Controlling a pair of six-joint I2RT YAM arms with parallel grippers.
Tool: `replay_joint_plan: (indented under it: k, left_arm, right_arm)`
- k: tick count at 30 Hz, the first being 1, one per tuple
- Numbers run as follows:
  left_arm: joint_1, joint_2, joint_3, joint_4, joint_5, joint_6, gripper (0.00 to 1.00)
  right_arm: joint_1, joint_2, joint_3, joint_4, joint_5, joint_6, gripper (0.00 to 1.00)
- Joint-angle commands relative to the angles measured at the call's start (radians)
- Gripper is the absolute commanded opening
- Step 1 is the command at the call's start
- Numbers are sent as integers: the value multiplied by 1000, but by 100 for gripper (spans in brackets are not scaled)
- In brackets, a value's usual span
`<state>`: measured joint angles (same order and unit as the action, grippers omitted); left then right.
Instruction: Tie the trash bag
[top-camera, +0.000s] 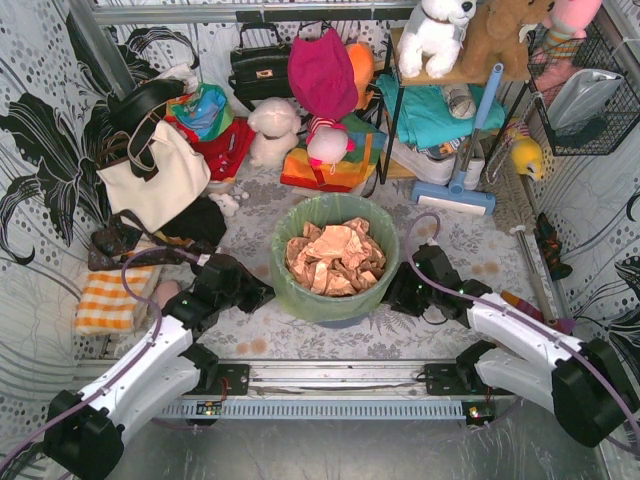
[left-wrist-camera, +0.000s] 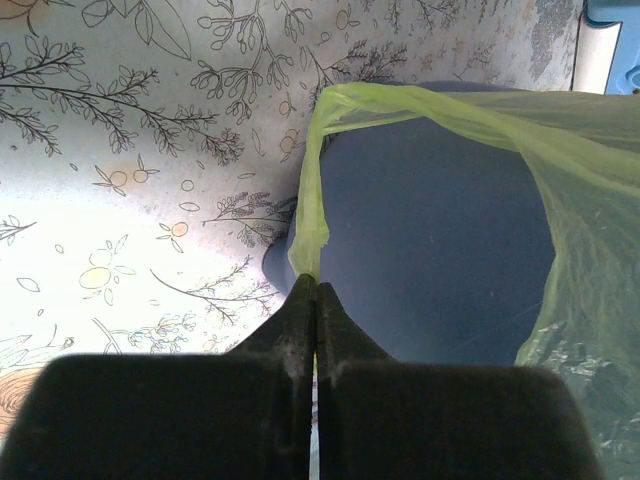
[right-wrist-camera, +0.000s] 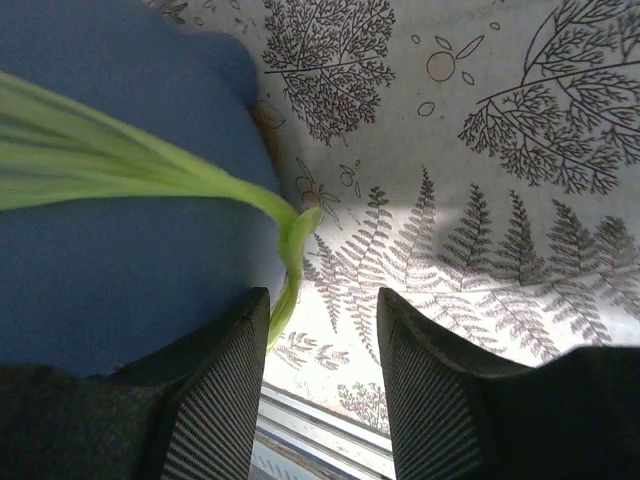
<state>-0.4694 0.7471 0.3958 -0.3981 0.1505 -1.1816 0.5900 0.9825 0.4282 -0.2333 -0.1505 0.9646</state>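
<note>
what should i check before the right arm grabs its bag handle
1. left gripper shut on handle strip: ok
2. right gripper clamped on other strip: not ok, jaws apart, strip hangs by one finger's edge
3. trash bag sits in the bin: ok
4. paper inside the bag: ok
5. strips long enough to cross and knot: cannot tell

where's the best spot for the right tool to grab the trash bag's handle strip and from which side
Take the handle strip at its twisted, cord-thin end beside the blue bin, not where it fans wide further along. Come from the bin's right side, so the strip sits centred between the jaws of the open right tool.
</note>
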Motion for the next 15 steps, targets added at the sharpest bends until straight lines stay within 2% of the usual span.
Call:
replay_joint_plan:
  k: [1, 11, 12, 15]
  left_arm:
    - [3, -8, 7, 32, 9, 26, 0]
    - [4, -20, 9, 15, 0, 27, 0]
    - [3, -21, 10, 11, 0, 27, 0]
    - [3, -28, 20, -19, -5, 32, 0]
  right_arm:
    - [1, 53, -35, 177, -42, 39, 46]
    - [2, 126, -81, 242, 30, 42, 35]
    - [2, 124, -83, 246, 29, 46, 32]
    - [0, 94, -82, 240, 30, 54, 16]
